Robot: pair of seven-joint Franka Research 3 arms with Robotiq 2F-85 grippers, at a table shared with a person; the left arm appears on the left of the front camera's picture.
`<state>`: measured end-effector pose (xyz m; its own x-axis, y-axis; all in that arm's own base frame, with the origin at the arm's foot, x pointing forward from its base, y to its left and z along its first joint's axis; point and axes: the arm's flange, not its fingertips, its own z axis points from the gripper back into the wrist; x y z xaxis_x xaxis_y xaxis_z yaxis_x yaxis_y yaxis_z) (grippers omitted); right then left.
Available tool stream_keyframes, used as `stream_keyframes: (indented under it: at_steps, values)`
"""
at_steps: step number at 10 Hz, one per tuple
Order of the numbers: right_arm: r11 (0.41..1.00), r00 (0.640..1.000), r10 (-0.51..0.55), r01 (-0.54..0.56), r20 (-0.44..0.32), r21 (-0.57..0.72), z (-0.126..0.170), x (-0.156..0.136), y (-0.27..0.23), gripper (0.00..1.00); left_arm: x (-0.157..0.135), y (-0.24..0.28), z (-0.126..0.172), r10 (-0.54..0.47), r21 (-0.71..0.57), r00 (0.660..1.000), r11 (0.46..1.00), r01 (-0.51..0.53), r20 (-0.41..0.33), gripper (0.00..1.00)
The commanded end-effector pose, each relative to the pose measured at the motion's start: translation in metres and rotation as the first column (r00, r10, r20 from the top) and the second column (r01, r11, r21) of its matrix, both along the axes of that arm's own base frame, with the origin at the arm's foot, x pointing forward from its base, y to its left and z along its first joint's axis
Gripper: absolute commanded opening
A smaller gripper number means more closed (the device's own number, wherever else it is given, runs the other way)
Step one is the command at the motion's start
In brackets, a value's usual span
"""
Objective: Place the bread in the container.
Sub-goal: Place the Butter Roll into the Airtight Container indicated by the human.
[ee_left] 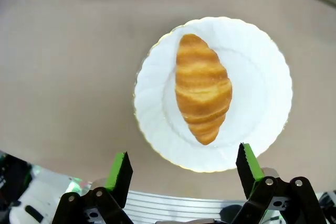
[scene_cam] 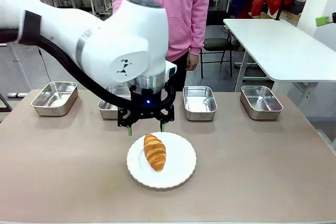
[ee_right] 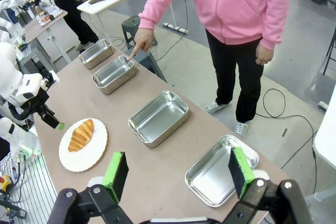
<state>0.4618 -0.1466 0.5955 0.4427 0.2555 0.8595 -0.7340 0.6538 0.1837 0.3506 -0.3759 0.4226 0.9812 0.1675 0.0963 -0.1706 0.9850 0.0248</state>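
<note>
Your left gripper, jaws spread and empty, hovers just behind the croissant, whose long axis runs between its fingers.

Shiny steel container, glossy white scalloped plate, ridged golden-crusted bread, matt brown table.

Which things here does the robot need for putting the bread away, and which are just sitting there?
Needed:
- bread
- container the person's hand points at
- left gripper, open above the bread

Just sitting there:
- white plate under the bread
- three other steel trays
- right gripper, open, off to the side
</note>
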Motion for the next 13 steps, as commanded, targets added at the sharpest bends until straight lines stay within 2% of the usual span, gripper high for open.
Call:
stream_keyframes:
  at_steps: [1, 2, 6, 8, 13]
  values:
    - [1.000, 1.000, 0.001, -0.001, 0.009, 0.006, 0.001, -0.001, 0.002, 1.00, 0.003, -0.013, -0.007, 0.043, -0.027, 0.999, 0.999, -0.043, 0.025, 1.00]
    - [1.000, 1.000, 0.001, -0.001, 0.009, 0.006, 0.001, -0.001, 0.002, 1.00, 0.000, -0.014, -0.014, 0.051, -0.048, 0.998, 0.998, -0.049, 0.041, 1.00]
    - [1.000, 1.000, 0.001, -0.001, 0.009, 0.006, 0.001, -0.001, 0.002, 1.00, 0.002, -0.014, -0.050, 0.037, -0.078, 0.999, 0.996, -0.038, -0.010, 1.00]
    - [1.000, 1.000, 0.001, -0.001, 0.009, 0.006, 0.001, -0.001, 0.002, 1.00, 0.001, -0.007, -0.066, 0.033, -0.063, 0.999, 0.998, -0.031, 0.019, 1.00]
    - [1.000, 1.000, 0.001, -0.001, 0.009, 0.006, 0.001, -0.001, 0.002, 1.00, 0.014, -0.006, -0.105, -0.015, -0.096, 0.999, 0.995, 0.018, 0.037, 1.00]
